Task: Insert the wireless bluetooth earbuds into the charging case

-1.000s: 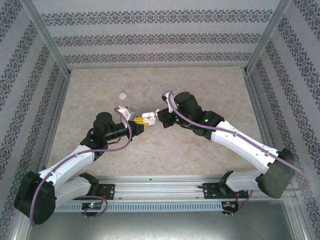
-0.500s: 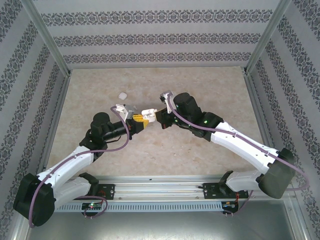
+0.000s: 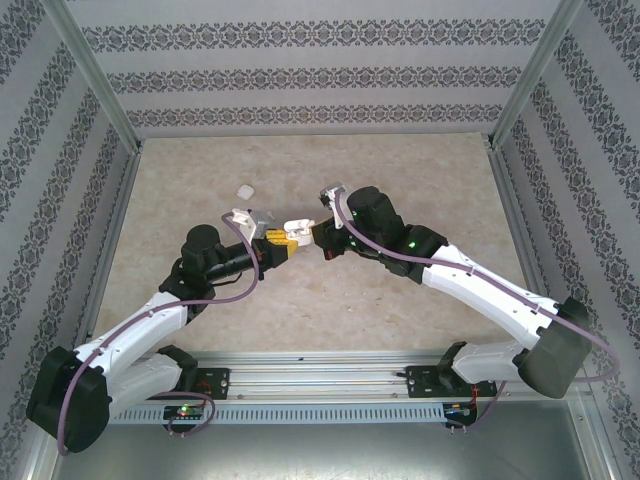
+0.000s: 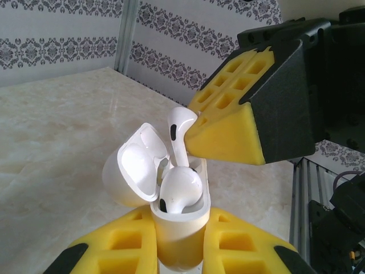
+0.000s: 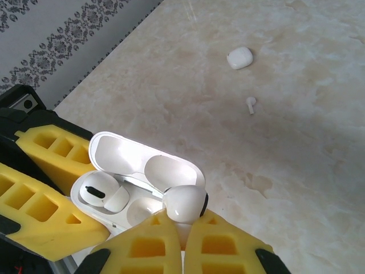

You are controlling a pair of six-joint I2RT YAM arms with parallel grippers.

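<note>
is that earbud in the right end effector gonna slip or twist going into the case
Probably slippery: the earbud looks glossy and rounded, and the right end effector pinches it just at its yellow tips, so it may pivot. It looks like hard plastic and tiny, so likely rigid and light.

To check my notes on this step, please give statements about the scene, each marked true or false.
1. The left gripper holds an open glossy white rounded charging case. True.
2. That case is empty. False: one small white plastic earbud already sits in it.
3. The right gripper pinches a second white earbud at the case's opening. True.
4. The spare case is open. False: the spare white rounded case lies closed on the beige marbled table.
</note>
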